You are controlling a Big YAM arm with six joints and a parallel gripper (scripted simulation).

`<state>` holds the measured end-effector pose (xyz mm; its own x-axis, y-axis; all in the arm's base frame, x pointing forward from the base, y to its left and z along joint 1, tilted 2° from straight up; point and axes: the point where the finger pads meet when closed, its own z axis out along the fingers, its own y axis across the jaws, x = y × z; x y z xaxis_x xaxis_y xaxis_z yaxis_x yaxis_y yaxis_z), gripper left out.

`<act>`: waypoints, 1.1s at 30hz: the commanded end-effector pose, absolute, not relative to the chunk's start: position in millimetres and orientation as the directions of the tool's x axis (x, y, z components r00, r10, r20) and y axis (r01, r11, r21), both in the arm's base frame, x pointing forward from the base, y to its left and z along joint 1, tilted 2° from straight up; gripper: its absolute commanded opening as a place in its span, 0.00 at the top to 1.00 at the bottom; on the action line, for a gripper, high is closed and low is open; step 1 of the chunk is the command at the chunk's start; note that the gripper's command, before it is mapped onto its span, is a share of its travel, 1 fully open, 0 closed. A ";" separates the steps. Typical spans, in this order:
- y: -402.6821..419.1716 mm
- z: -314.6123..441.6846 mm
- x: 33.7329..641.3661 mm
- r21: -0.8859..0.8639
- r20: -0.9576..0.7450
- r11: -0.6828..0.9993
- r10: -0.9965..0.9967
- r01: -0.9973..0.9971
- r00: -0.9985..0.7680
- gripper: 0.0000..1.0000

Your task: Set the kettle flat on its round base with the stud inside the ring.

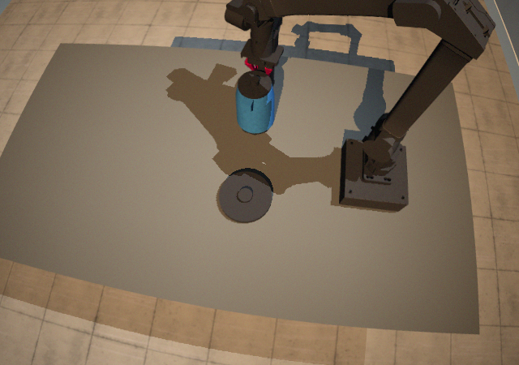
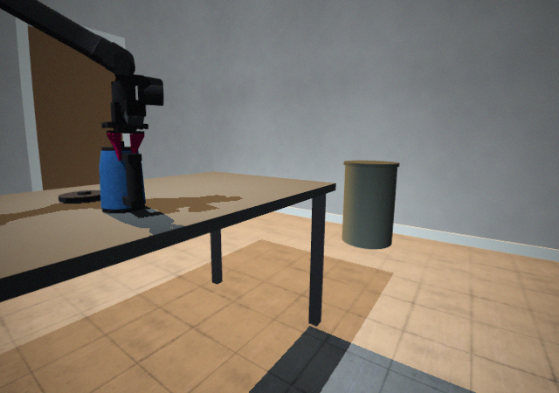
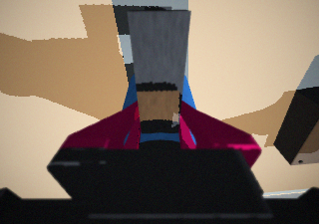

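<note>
The blue kettle stands upright on the table, with its dark handle on the side away from the base. My gripper comes down from above, and its magenta fingers are shut on the top of the handle's bar. The round dark base lies flat with its stud up, apart from the kettle and nearer the table's front in the top view.
The arm's square mount sits on the table to the right of the base. A grey-green bin stands on the floor beyond the table's corner.
</note>
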<state>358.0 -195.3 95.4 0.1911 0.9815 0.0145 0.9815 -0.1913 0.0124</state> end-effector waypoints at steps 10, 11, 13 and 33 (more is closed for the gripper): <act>-200.9 109.6 373.0 0.064 -0.006 -0.185 0.983 0.981 0.186 1.00; -200.9 109.6 373.0 0.064 -0.006 -0.185 0.983 0.981 0.186 1.00; -200.9 109.6 373.0 0.064 -0.006 -0.185 0.983 0.981 0.186 1.00; -204.3 132.4 378.5 0.088 -0.014 -0.184 0.982 0.979 0.186 1.00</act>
